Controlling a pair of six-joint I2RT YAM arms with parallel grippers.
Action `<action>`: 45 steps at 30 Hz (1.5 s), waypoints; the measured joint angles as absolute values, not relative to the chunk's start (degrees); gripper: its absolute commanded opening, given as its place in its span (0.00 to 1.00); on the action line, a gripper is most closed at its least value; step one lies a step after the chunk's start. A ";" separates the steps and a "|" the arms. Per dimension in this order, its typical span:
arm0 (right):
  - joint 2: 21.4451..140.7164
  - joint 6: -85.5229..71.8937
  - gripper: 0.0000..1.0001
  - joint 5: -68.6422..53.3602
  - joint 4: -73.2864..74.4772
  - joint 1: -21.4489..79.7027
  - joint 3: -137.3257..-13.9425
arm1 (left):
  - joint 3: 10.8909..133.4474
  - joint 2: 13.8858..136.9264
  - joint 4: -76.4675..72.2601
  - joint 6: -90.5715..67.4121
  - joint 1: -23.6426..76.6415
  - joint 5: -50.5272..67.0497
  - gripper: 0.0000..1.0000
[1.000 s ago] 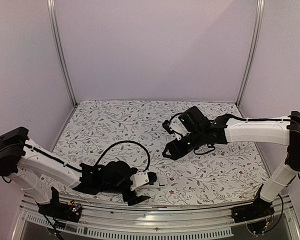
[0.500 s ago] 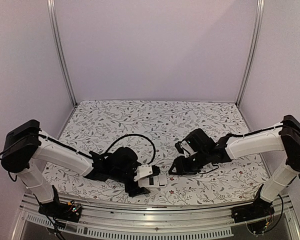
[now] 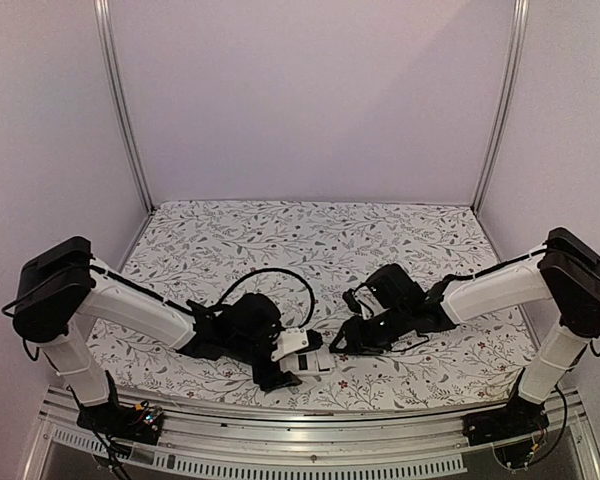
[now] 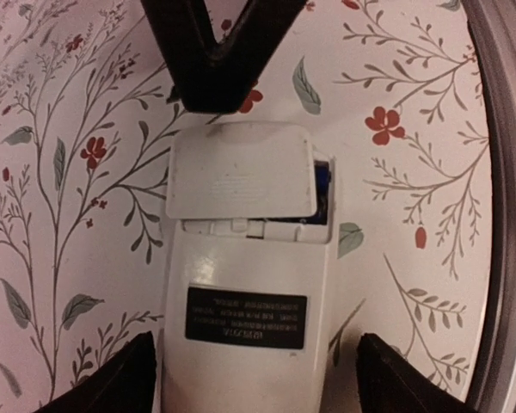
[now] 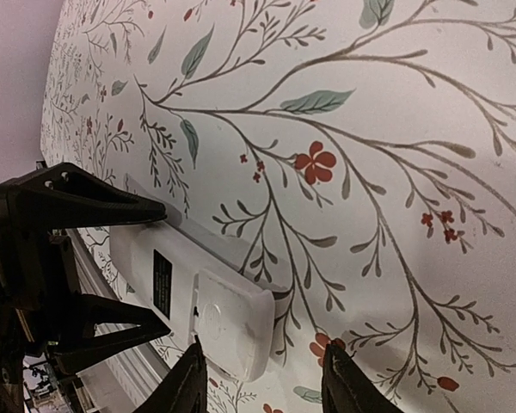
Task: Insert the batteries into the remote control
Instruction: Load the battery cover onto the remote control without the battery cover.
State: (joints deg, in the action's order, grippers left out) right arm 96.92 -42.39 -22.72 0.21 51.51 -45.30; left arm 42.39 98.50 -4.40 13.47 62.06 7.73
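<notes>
Left wrist view: remote control (image 4: 245,275) lies back-up on the floral table (image 4: 413,77), close to the front edge. Left claw (image 4: 256,370) is spread wide and straddles the remote's lower end. One finger (image 4: 133,383) sits right at its side, the other is a bit clear, so no grasp on it. The white batt. cover (image 4: 241,172) sits loose and askew over the slot, w/ a sliver of blue showing at its right. A black label (image 4: 246,317) is below it. Right claw (image 5: 262,383) hangs low just off the remote's cover end, fingers parted, nothing btw them.
</notes>
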 measured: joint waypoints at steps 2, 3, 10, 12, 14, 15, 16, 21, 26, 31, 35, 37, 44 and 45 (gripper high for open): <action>97.69 -42.46 0.43 -22.83 -0.25 51.68 -45.32 | 42.54 98.65 -4.49 13.34 62.06 7.51 0.78; 98.15 -42.46 0.42 -22.87 -0.43 51.75 -45.32 | 42.68 98.78 -4.51 13.23 62.06 7.44 0.77; 99.09 -42.35 0.45 -22.57 -0.69 52.05 -45.58 | 44.75 101.03 -5.28 11.81 62.06 7.14 0.74; 99.22 -41.67 0.46 -22.28 -0.38 52.07 -46.28 | 44.84 101.16 -5.30 11.49 62.06 7.14 0.73; 99.44 -40.47 0.47 -21.58 -0.36 52.05 -47.48 | 44.84 101.16 -5.30 11.27 62.06 7.16 0.71; 99.48 -39.79 0.47 -21.41 -0.38 51.99 -47.99 | 44.84 101.16 -5.30 11.16 62.06 7.14 0.71; 99.50 -39.00 0.47 -21.28 -0.43 51.79 -48.53 | 44.84 101.19 -5.30 11.05 62.06 7.11 0.70; 100.97 -35.05 0.44 -21.37 -0.47 51.31 -51.79 | 44.84 101.30 -5.54 10.83 62.06 7.09 0.69; 104.27 -31.99 0.40 -21.34 -0.56 51.29 -53.80 | 44.84 101.41 -5.76 10.66 62.08 7.07 0.68; 104.44 -29.52 0.36 -21.65 -0.49 51.29 -53.95 | 44.84 101.41 -5.82 10.37 62.15 6.90 0.67; 104.47 -28.67 0.34 -22.68 -0.49 51.29 -53.95 | 44.84 101.69 -6.42 9.98 62.24 6.87 0.66; 104.62 -28.42 0.33 -23.14 -0.51 51.31 -53.95 | 44.84 101.71 -6.50 9.85 62.24 6.85 0.66; 106.45 -28.12 0.31 -24.23 -0.45 51.33 -53.95 | 44.84 101.78 -6.57 9.65 62.37 6.79 0.65; 106.56 -28.01 0.31 -24.27 -0.36 51.37 -53.98 | 44.84 101.78 -6.59 9.63 62.37 6.79 0.64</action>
